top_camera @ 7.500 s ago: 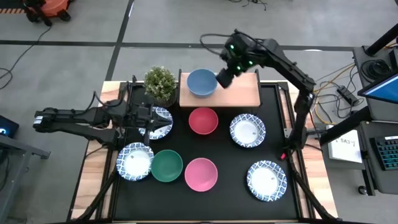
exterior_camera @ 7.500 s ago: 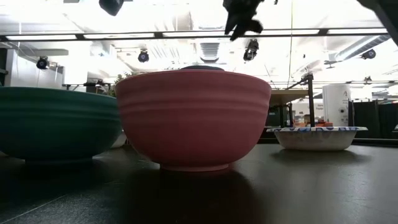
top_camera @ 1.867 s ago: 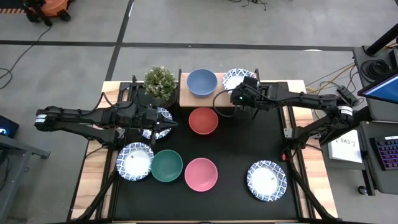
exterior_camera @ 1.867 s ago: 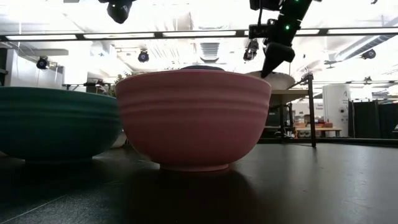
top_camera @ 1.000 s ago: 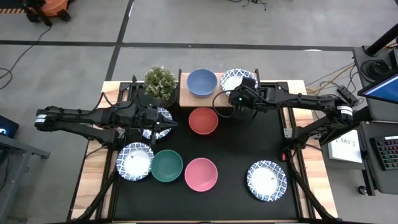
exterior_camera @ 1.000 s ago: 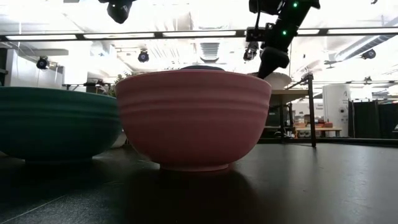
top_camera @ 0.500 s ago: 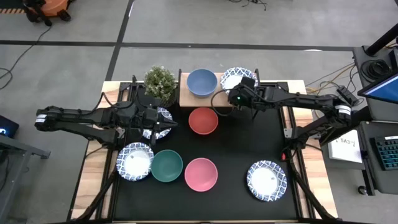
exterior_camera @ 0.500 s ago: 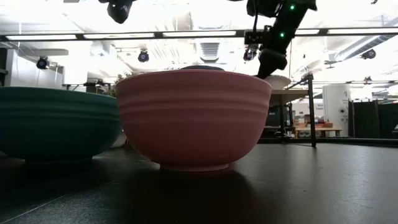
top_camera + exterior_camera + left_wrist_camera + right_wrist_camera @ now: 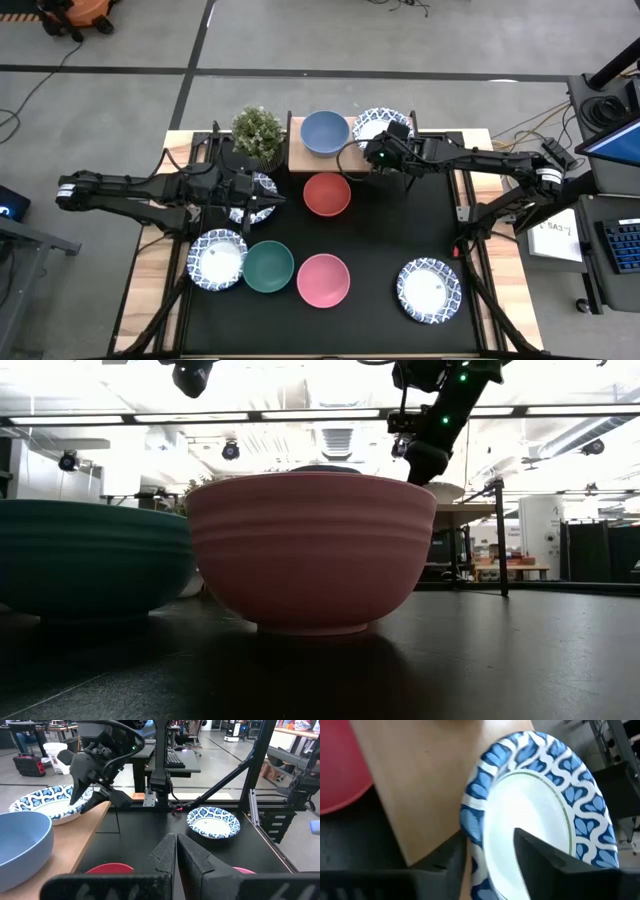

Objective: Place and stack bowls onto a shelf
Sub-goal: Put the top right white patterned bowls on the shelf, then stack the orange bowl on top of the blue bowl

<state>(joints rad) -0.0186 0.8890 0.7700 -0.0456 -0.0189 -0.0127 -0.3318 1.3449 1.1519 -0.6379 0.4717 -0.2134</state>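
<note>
A patterned white bowl (image 9: 378, 126) has its rim between the right gripper's open fingers, on the shelf (image 9: 310, 158) at three o'clock of the blue bowl (image 9: 325, 131). Released overhanging the edge, it could tip off. The left gripper (image 9: 268, 197) is closed, empty.

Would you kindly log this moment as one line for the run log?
right gripper: open around patterned bowl's rim on shelf | blue bowl: on shelf | left gripper: shut, over table's left side
</note>
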